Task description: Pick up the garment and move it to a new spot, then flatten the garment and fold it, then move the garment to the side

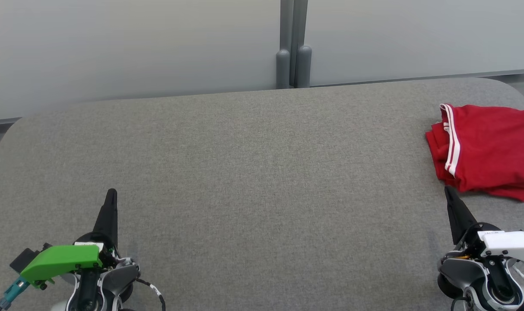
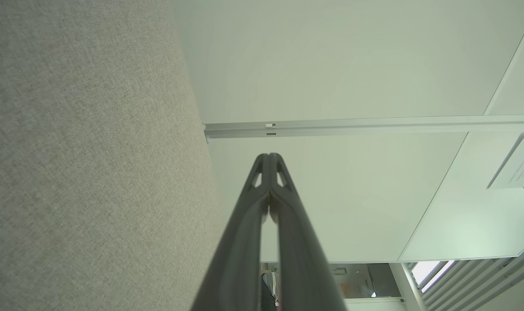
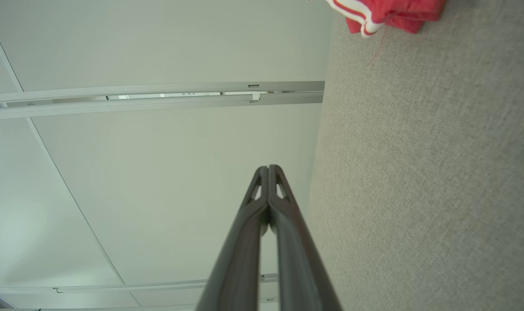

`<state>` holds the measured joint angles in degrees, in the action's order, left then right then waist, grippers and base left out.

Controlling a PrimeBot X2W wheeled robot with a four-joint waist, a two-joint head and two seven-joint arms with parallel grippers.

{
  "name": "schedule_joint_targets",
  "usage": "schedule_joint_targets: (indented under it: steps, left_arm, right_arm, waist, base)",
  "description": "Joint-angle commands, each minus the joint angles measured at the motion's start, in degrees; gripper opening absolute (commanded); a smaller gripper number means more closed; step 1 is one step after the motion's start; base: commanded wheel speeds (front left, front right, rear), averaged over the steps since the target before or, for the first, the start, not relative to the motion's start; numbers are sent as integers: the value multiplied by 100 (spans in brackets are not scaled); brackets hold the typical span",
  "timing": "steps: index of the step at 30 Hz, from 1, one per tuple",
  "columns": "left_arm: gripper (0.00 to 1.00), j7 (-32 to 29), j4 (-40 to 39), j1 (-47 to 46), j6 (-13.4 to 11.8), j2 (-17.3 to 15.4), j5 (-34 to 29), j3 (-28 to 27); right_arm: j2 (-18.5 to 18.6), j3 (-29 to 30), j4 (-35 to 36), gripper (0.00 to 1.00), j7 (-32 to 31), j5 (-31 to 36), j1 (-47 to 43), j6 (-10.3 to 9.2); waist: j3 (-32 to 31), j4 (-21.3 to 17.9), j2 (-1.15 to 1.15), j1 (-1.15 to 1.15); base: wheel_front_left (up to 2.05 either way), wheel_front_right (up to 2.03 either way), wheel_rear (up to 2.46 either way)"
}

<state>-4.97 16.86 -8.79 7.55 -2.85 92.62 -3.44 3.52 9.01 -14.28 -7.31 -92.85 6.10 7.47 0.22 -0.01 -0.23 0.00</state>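
**Idling Pressed Together, Pinching Nothing**

Seeing, from the head, the left gripper (image 1: 111, 193) and right gripper (image 1: 447, 190) pointing away, each with fingers pressed together and gripping nothing. Finding the red garment (image 1: 490, 147), white-striped and folded, lying just beyond the right gripper's tip and slightly outward; catching a corner of it from the right wrist. Showing, from the left wrist, a paper notice (image 2: 514, 164) on a pale panel. Pointing across a grey fabric table (image 1: 262, 172) toward a pale partition (image 1: 136, 52) with a grey post (image 1: 293, 56).

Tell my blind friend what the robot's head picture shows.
A red garment with white stripes lies at the right end of a grey fabric table. The left gripper and right gripper sit shut and empty at the lower corners.
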Motion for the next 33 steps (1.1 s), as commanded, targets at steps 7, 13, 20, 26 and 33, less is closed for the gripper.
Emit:
schedule_joint_targets:
  steps: [7, 13, 20, 26, 33]
  left_arm:
    - [0, -18, 2, -61, 19, 5, 0, -15]
    - [0, -19, 2, -61, 20, 6, -2, -16]
    - [0, -20, 2, -61, 20, 6, -3, -17]
    - [0, -21, 1, -61, 19, 6, -5, -18]
    - [0, -22, 1, -61, 19, 7, -6, -19]
  right_arm:
    - [-3, 29, -10, 0, -31, 24, 43, 4]
    - [-4, 34, -10, 0, -29, 28, 44, 4]
    - [-9, 40, -10, 0, -38, 38, 46, 4]
    - [-13, 44, -10, 0, -44, 44, 47, 4]
    - [-18, 50, -10, 0, -48, 47, 48, 4]
  waist:
    - [0, 0, 23, 0]
    - [0, 0, 23, 0]
    - [0, 0, 23, 0]
    - [0, 0, 23, 0]
    - [0, 0, 23, 0]
  base:
    - [0, 0, 0]
    - [0, 0, 0]
    - [0, 0, 0]
    - [0, 0, 0]
    - [0, 0, 0]
